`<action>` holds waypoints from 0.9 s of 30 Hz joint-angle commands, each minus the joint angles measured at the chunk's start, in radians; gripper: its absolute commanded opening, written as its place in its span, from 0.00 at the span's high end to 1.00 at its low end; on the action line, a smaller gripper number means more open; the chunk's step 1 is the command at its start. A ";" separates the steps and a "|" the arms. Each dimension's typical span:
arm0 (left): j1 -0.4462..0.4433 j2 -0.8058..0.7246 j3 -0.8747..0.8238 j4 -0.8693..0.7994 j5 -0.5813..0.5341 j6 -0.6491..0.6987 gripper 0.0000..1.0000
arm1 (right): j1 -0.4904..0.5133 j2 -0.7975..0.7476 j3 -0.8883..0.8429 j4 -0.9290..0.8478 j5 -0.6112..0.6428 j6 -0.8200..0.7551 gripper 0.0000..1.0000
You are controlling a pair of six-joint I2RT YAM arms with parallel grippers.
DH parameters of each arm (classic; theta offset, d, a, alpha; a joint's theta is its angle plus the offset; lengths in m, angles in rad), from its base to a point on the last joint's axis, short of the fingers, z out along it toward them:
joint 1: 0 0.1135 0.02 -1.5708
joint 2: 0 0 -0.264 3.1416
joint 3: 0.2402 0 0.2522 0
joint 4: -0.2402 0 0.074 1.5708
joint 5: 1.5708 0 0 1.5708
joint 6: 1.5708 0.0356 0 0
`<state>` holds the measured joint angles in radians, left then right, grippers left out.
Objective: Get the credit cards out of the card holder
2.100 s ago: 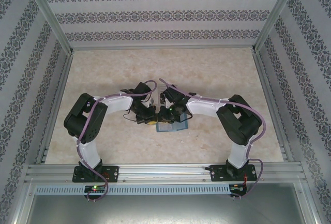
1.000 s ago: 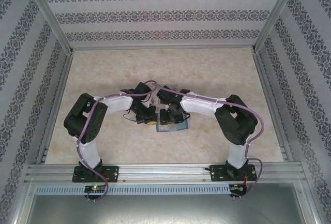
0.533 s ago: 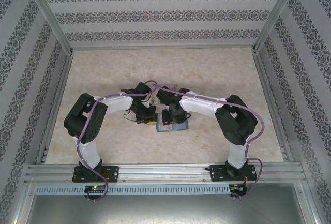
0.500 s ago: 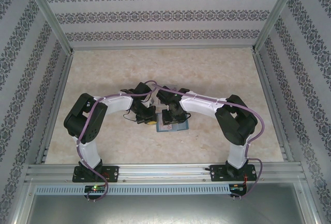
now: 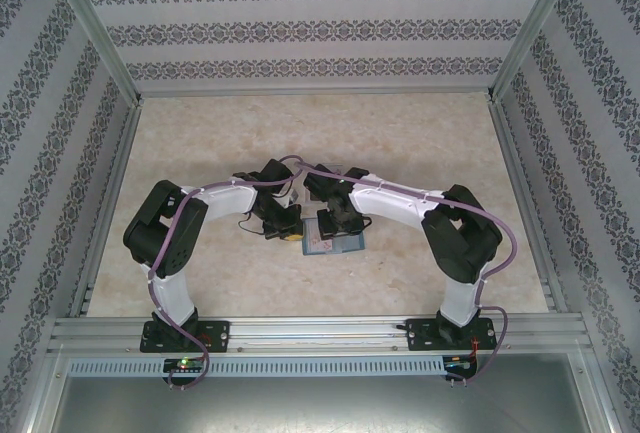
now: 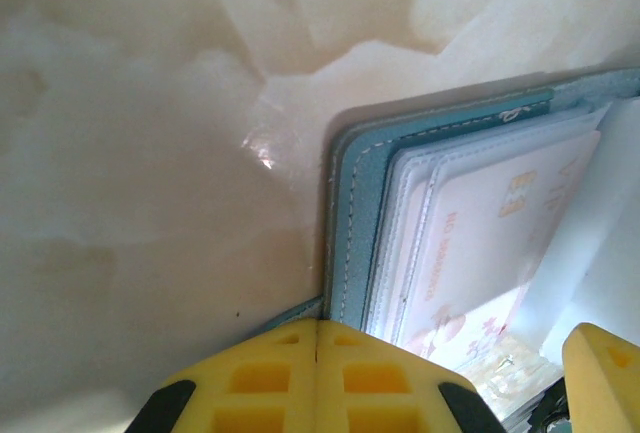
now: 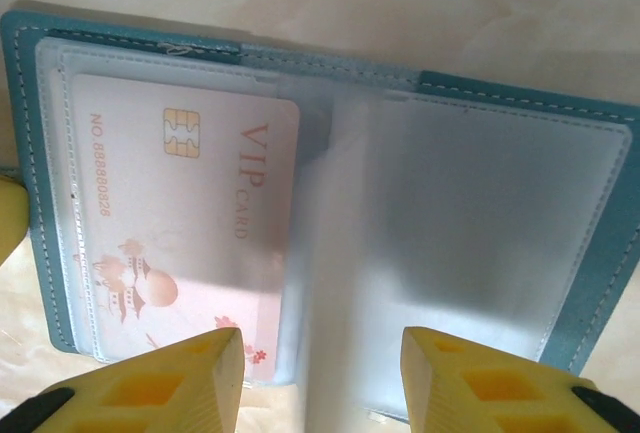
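The surface (image 5: 420, 143) is smooth and cream-colored with cloudy brown patches. Walls (image 5: 320, 28) with stripes of little dark patterns stand around three sides, and a metal rail (image 5: 320, 328) runs along the bottom of the top picture. The card holder (image 7: 470, 223) lies open and flat near the middle of the surface, between the ends of the two arms. It is teal with stitched edges and has clear pockets inside. A pale card (image 7: 180, 233) with a gold chip, red "VIP CARD" letters and small red drawings sits in the left pocket. The left fingers (image 6: 317, 353) are yellow and closed tight at the holder's edge. The right fingers (image 5: 332, 231) are spread apart above the holder, gripping nothing. There is lots of surface on all sides of the holder before the walls.
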<state>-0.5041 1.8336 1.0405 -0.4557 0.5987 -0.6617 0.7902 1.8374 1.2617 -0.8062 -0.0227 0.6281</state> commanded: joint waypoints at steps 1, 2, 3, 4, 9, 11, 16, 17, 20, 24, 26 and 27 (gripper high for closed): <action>-0.011 -0.005 -0.002 -0.052 -0.019 0.008 1.00 | 0.009 -0.032 0.019 -0.040 0.037 -0.009 0.54; -0.010 -0.006 -0.002 -0.052 -0.019 0.009 1.00 | 0.010 -0.032 0.019 -0.040 0.038 -0.008 0.54; -0.010 -0.005 -0.002 -0.052 -0.018 0.008 1.00 | 0.009 -0.032 0.019 -0.042 0.039 -0.007 0.54; -0.011 -0.005 -0.001 -0.052 -0.018 0.008 1.00 | 0.009 -0.031 0.021 -0.042 0.037 -0.007 0.55; -0.011 -0.005 -0.003 -0.052 -0.018 0.010 1.00 | 0.008 -0.035 0.024 -0.028 0.008 -0.005 0.67; -0.010 -0.005 -0.005 -0.052 -0.018 0.010 1.00 | 0.007 -0.038 0.020 -0.007 -0.027 -0.005 0.75; -0.010 -0.004 -0.005 -0.051 -0.016 0.008 1.00 | -0.014 -0.056 -0.024 0.081 -0.140 0.017 0.91; -0.010 -0.004 -0.004 -0.050 -0.017 0.008 1.00 | -0.021 -0.060 -0.036 0.097 -0.157 0.023 0.93; -0.010 -0.004 -0.004 -0.052 -0.018 0.010 1.00 | -0.035 -0.074 -0.058 0.111 -0.162 0.030 0.96; -0.010 -0.001 -0.001 -0.055 -0.016 0.010 1.00 | -0.052 -0.085 -0.080 0.099 -0.140 0.021 0.97; -0.011 -0.002 -0.002 -0.056 -0.018 0.011 1.00 | -0.063 -0.090 -0.086 0.076 -0.110 0.010 0.97; -0.010 -0.002 -0.001 -0.057 -0.019 0.010 1.00 | -0.066 -0.091 -0.090 0.065 -0.094 0.005 0.97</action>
<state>-0.5041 1.8336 1.0405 -0.4557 0.5987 -0.6617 0.7364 1.7775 1.1900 -0.7128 -0.1509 0.6468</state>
